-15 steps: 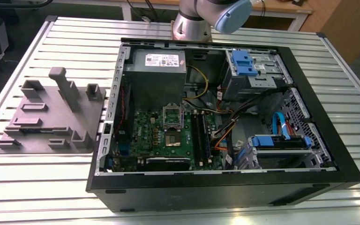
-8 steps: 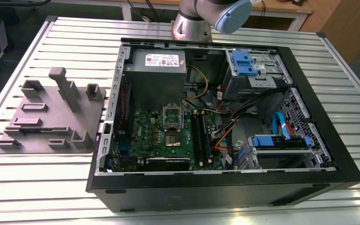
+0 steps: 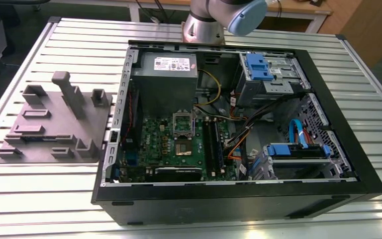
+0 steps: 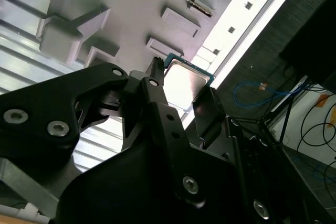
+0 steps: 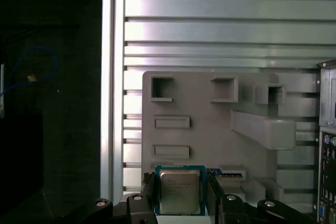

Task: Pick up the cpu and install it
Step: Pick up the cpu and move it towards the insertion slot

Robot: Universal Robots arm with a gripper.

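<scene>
Seen in both wrist views: hand (image 5: 180, 184) narrowed onto the cpu (image 5: 180, 195), one of the black fingers (image 5: 149, 190) against each of two opposite edges. Silvery lid of the chip facing the first wrist view's camera, green rim around it. Looks lifted clear of the grey fixture tray (image 5: 210, 129) behind it, though gap or contact hard to confirm from these angles.

In the exterior view, tray lying flat on the slatted metal surface (image 3: 45, 199), at 9 o'clock of the open computer case (image 3: 244, 201), just beside its wall. Inside the case, green motherboard (image 3: 144, 144) toward 7 o'clock, with the socket (image 3: 183, 148) near its middle, dark centre showing, a metal frame just at 12 o'clock of it. Grey power supply (image 3: 165, 74) at 12 o'clock of the board. Blue-tabbed drive bay (image 3: 264, 69) at 1 o'clock, another at 4 o'clock. Base of the arm (image 3: 204, 25) at 12 o'clock, past the case's far wall.
</scene>
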